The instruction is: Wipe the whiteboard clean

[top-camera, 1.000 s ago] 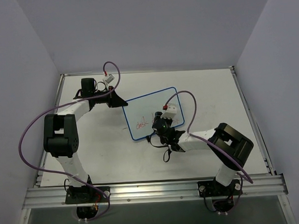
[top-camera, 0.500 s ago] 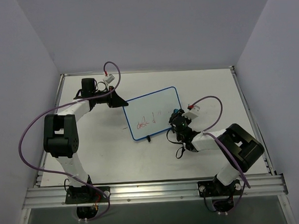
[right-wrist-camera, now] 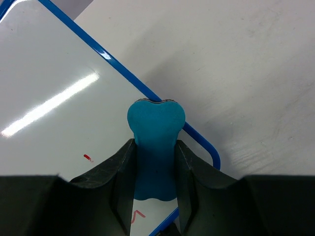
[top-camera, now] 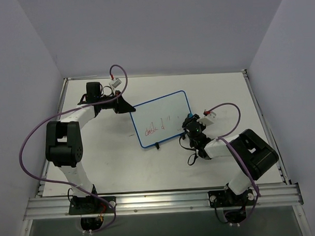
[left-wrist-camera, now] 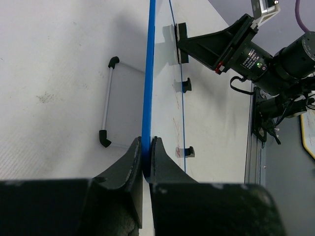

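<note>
My left jaws are pressed tight on the whiteboard, pinching its thin blue frame at the near edge, so that I am looking straight along the board edge-on. Two small black feet are showing on the face to the right of that edge.

My right jaws are gripping a blue bone-shaped eraser around its waist. The rounded head is sticking out past the tips and sitting over the frame, just beside a rounded corner of the board. I cannot tell whether the eraser is actually touching the surface. A small red mark is lying on the white face to the left of the jaws, and a red stroke is peeking out low between them.

From above, the board is sitting in the middle of the counter, between my two arms. My left arm is reaching to its far left corner, and my right arm is at its right edge. Red writing is running along the lower left part, well apart from the eraser. The board is tilted, not lying flat.
</note>
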You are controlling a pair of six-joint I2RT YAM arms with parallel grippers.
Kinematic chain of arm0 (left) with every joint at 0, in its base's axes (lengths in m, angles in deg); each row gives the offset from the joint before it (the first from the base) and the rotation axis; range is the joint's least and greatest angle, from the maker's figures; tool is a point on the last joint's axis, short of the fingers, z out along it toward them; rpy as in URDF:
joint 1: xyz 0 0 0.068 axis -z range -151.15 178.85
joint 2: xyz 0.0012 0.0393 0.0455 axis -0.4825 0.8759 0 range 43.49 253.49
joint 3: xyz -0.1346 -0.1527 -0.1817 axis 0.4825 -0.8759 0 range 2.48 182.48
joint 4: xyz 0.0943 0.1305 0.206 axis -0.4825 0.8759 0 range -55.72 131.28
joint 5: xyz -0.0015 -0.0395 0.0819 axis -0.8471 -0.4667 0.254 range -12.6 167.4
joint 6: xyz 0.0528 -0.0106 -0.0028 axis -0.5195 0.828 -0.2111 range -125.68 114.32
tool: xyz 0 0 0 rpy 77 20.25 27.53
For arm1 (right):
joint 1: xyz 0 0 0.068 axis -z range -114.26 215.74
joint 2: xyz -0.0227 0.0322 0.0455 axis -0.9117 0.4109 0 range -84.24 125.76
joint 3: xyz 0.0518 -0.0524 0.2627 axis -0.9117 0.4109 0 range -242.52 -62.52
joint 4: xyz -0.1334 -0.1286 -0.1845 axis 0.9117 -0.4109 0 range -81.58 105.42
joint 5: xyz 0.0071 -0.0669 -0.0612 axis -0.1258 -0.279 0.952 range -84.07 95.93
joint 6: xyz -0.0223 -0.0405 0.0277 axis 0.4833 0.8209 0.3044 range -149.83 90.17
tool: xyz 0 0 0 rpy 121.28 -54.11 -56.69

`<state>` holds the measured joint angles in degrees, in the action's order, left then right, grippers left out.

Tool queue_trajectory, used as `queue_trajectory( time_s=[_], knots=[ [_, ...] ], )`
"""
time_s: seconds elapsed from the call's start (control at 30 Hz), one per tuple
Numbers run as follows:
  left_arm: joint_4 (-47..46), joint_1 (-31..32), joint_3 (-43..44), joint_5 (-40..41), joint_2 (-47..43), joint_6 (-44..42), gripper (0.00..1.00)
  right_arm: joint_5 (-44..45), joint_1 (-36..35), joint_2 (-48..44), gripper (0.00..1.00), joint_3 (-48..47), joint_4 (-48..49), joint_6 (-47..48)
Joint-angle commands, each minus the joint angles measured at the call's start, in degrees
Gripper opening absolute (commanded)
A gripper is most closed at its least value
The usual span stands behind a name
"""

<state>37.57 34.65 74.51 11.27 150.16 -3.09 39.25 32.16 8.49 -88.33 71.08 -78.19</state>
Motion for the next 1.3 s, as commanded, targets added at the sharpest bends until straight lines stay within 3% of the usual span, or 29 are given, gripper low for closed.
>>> queue_trajectory(
  time_s=[0.0, 0.17, 0.3, 0.53, 0.73, 0.9, 1.03, 1.27],
  knots=[
    [-2.32, 1.32, -0.57, 2.93, -0.32, -6.72, 0.02, -2.92, -2.35, 3.08, 0.0, 1.9, -9.25, 1.6],
    [-2.32, 1.32, -0.75, 3.72, -0.85, -7.16, 0.02, -1.76, -7.19, 2.01, 0.0, 1.9, -6.8, 1.77],
    [-2.32, 1.4, -0.66, 3.64, -0.59, -7.16, 0.02, -0.72, -14.91, 6.05, 0.0, -3.54, -7.15, 5.28],
    [-2.32, 1.67, -0.75, 3.9, -0.94, -7.42, 0.02, 1.04, -21.61, 11.42, 0.0, -14.0, -9.59, 9.95],
    [-2.32, 1.93, -0.66, 3.99, -0.94, -7.69, 0.02, 2.8, -17.32, 10.64, 0.0, -8.66, -9.43, 6.27],
    [-2.32, 1.93, -0.57, 3.81, -0.85, -7.69, 0.02, 0.26, -7.14, 7.03, 0.0, 0.12, -8.29, 3.36],
    [-2.32, 1.93, -0.66, 3.99, -0.94, -7.78, 0.02, -2.2, -0.35, 5.27, 0.0, 1.37, -11.0, 3.01],
    [-2.32, 2.11, -0.84, 4.25, -1.12, -7.86, 0.02, -3.17, 2.12, 5.62, 0.0, 1.02, -14.16, 0.99]
  ],
)
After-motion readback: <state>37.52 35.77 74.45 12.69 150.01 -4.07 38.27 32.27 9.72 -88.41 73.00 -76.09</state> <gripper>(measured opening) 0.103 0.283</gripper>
